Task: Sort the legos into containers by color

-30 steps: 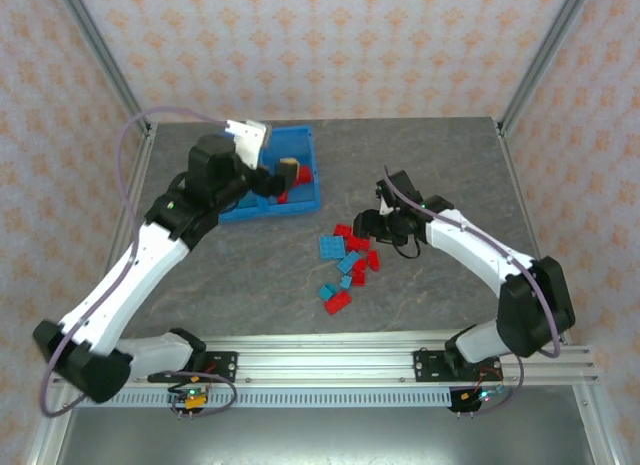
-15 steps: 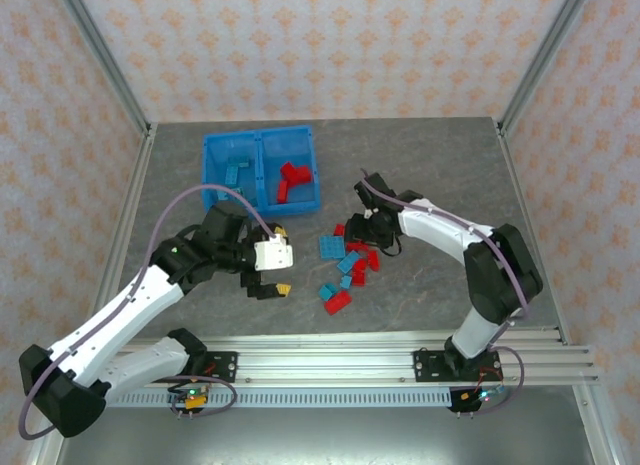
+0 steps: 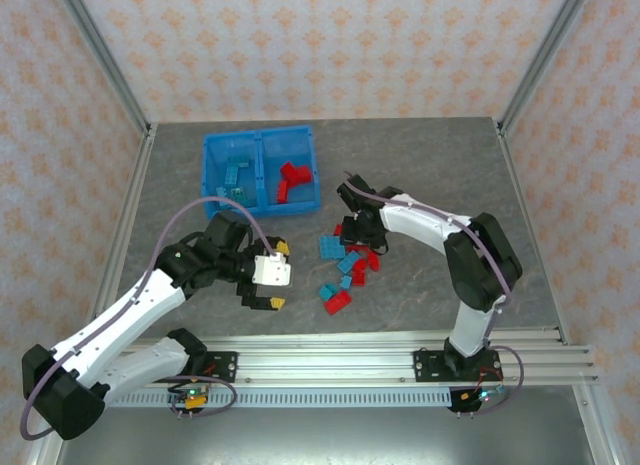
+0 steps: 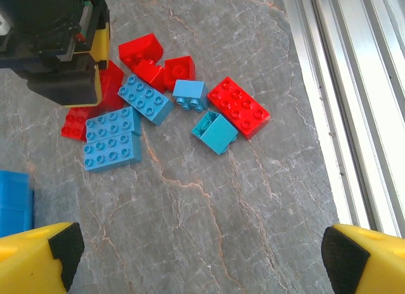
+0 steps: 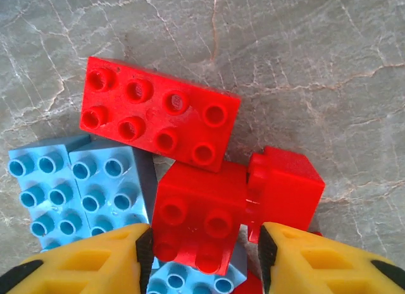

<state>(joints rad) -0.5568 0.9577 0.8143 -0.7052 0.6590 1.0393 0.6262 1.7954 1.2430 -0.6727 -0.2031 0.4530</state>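
1. The left hand has swung back from over the bin. It now hangs well above the bench, just left of the loose pile. Its fingers are wide apart with nothing between them, so its last brick looks delivered.
2. The bin sits at the far left of the bench, with teal bricks in the left compartment and red bricks in the right. Sorting looks clean so far.
3. The right hand has slid to the far end of the pile and its fingers have narrowed around a small red brick. They sit close on both sides, but whether it's actually pinched yet is hard to tell.
4. A good handful of bricks is still loose, so the job is probably mid-way. That red one likely heads for the right compartment.
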